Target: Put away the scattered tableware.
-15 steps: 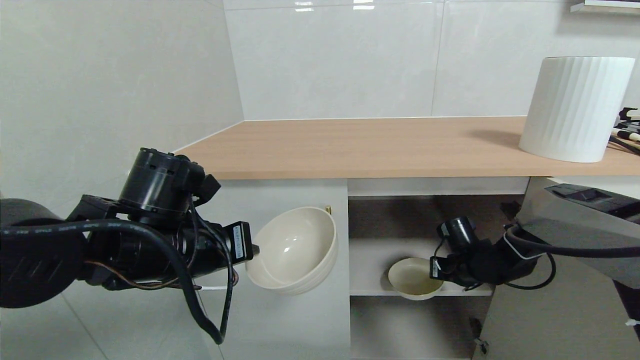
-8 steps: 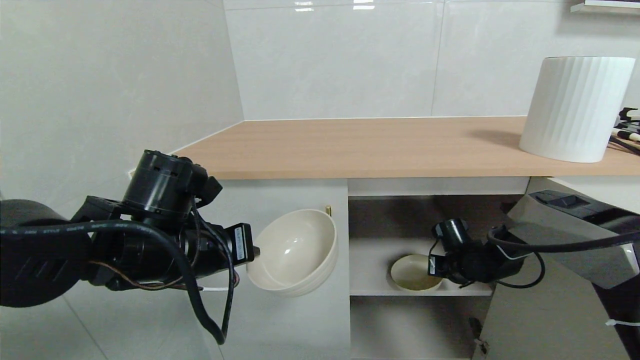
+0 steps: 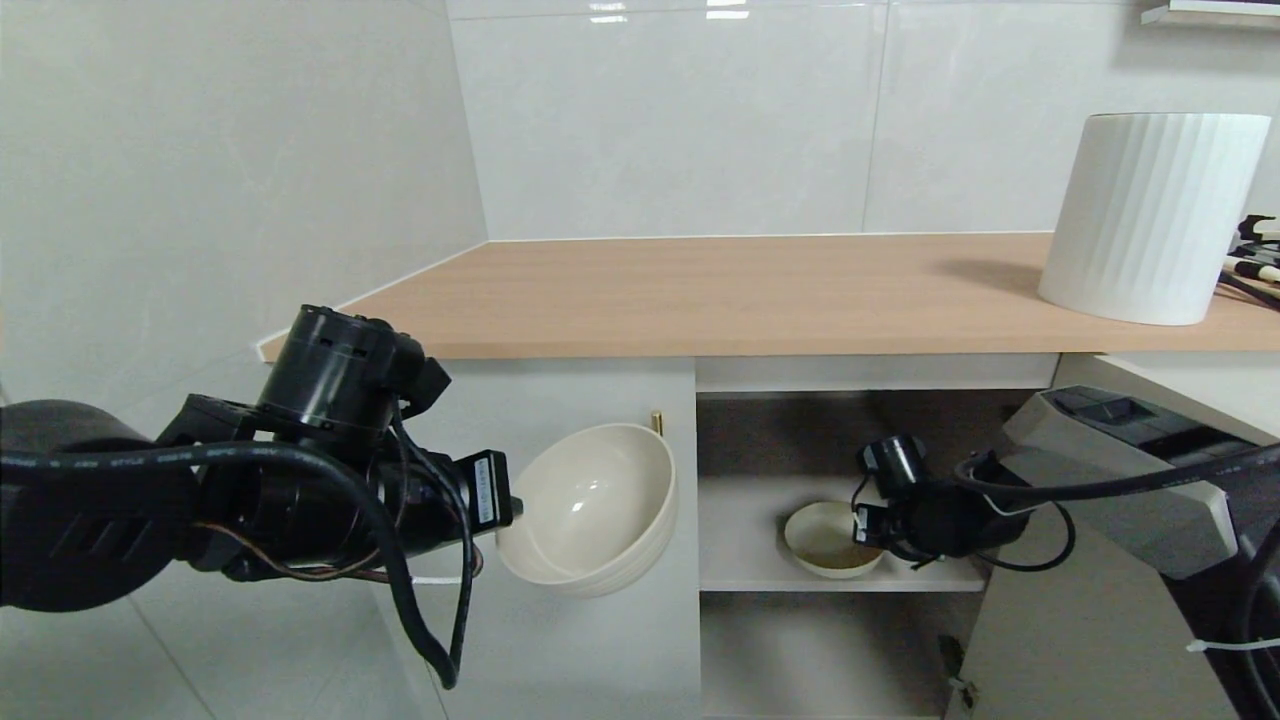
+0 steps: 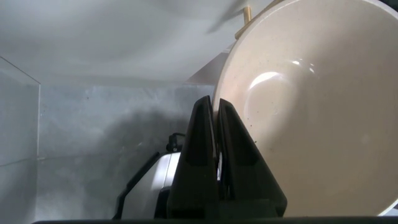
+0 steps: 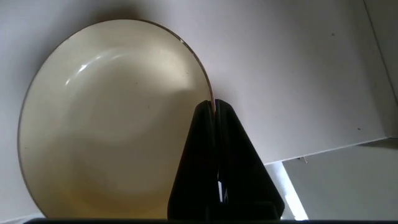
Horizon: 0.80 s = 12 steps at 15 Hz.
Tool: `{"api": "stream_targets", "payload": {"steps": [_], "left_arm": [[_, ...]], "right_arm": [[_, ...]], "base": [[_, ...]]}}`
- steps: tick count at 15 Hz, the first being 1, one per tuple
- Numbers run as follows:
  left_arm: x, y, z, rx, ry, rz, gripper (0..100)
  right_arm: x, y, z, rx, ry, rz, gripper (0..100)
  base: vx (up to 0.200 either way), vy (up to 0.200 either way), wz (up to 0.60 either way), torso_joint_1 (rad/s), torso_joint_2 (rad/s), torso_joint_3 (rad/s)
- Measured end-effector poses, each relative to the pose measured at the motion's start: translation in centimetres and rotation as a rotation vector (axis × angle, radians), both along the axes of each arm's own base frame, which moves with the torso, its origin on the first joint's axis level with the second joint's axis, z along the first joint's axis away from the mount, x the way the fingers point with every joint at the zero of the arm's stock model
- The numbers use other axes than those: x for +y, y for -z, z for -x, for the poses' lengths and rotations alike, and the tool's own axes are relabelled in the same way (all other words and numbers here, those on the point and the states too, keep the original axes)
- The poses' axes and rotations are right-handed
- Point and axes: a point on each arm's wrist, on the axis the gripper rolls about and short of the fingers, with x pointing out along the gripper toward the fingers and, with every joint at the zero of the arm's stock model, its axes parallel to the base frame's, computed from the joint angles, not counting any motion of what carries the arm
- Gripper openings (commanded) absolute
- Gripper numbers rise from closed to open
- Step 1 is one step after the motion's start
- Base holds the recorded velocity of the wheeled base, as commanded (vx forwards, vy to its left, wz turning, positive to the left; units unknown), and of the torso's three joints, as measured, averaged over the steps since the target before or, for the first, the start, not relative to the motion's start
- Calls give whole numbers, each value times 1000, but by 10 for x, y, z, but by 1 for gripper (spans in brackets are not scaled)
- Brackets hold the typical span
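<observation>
A large cream bowl (image 3: 590, 510) hangs tilted in front of the closed cabinet door, with my left gripper (image 3: 508, 503) shut on its rim. The left wrist view has the same bowl (image 4: 311, 118) pinched between the dark fingers (image 4: 202, 146). Inside the open cabinet, a smaller cream dish (image 3: 825, 538) is on or just above the white shelf (image 3: 740, 540); contact is unclear. My right gripper (image 3: 868, 525) is shut on the dish's right rim. In the right wrist view the dish (image 5: 112, 118) lies over the shelf (image 5: 280, 74), its rim clamped by the fingers (image 5: 214, 124).
A wooden counter (image 3: 740, 290) runs above the cabinet, with a tall white ribbed container (image 3: 1150, 215) at its right end and dark utensils (image 3: 1255, 262) beyond. The opened cabinet door (image 3: 1075, 640) stands at the right. A small brass knob (image 3: 657, 418) sits on the closed door.
My right gripper carried the small dish deeper into the cabinet, back and slightly left over the shelf. The left arm with the large bowl sank a little.
</observation>
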Motion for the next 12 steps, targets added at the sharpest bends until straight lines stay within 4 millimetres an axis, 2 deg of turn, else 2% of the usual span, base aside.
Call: {"api": "stream_targets", "payload": {"steps": [11, 12], "left_arm": [[-1, 2, -2, 6, 0, -4, 0], [-1, 2, -2, 6, 0, -4, 0]], "right_arm": [[0, 1, -12, -32, 36, -2, 0], [0, 1, -14, -38, 39, -2, 100]], "base": [[0, 0, 0, 0, 0, 0], [0, 0, 0, 0, 0, 0]]}}
